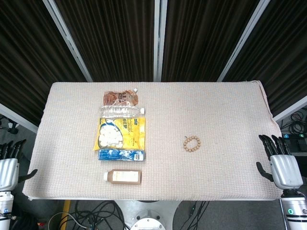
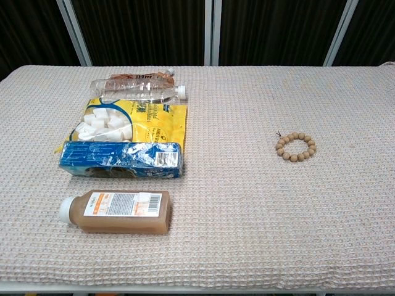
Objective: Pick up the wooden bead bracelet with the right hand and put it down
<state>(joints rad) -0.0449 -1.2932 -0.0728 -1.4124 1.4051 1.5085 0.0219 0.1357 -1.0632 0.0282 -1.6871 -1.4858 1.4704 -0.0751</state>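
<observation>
Beige woven surface [image 1: 216, 105] carries the wooden bead bracelet [image 1: 191, 143] — a closed tan ring lying flat, apart from the right hand [image 1: 282, 165], which hovers empty with fingers spread at the right edge.

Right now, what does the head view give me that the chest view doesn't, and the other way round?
Only the head view shows the right robot hand and left robot hand, both off the table's ends, fingers apart, holding nothing.

Only the chest view shows the brown drink bottle label up close.

Both show the wooden bead bracelet lying alone on the mat, and the snack items in a column.
</observation>
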